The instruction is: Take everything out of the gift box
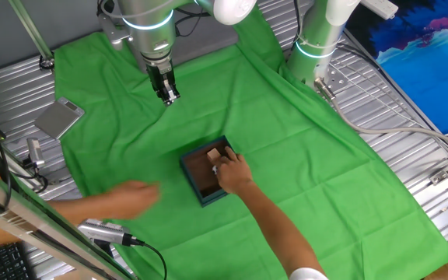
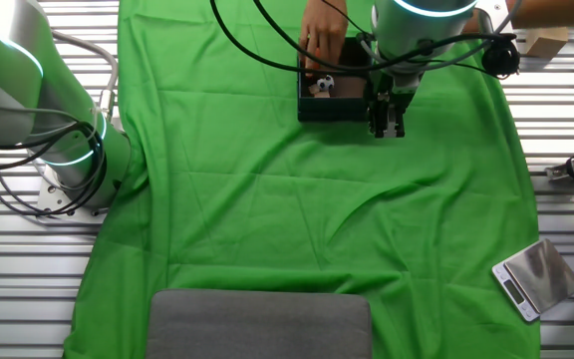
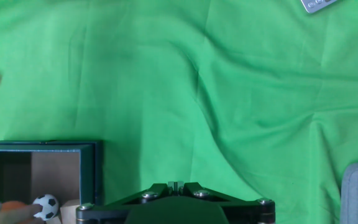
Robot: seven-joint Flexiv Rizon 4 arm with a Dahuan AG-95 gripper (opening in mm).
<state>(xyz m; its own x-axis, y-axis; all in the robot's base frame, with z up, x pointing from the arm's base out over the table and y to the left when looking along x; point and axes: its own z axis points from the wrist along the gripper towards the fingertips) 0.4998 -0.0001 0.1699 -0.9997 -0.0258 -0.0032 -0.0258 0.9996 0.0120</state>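
The arm (image 1: pixel 150 23) was built of smooth silver-grey cylinders with white rounded caps, and a glowing cyan ring circled the joint above the wrist. A second such ring shone on the upright base column (image 1: pixel 317 39). Black cables looped over the arm and trailed past the wrist in the other fixed view. The gripper (image 1: pixel 167 96) was small, black and narrow, with metal fittings at its tips. In the hand view its dark green-black body (image 3: pixel 174 208) spread in a low wedge studded with several round silver screws.
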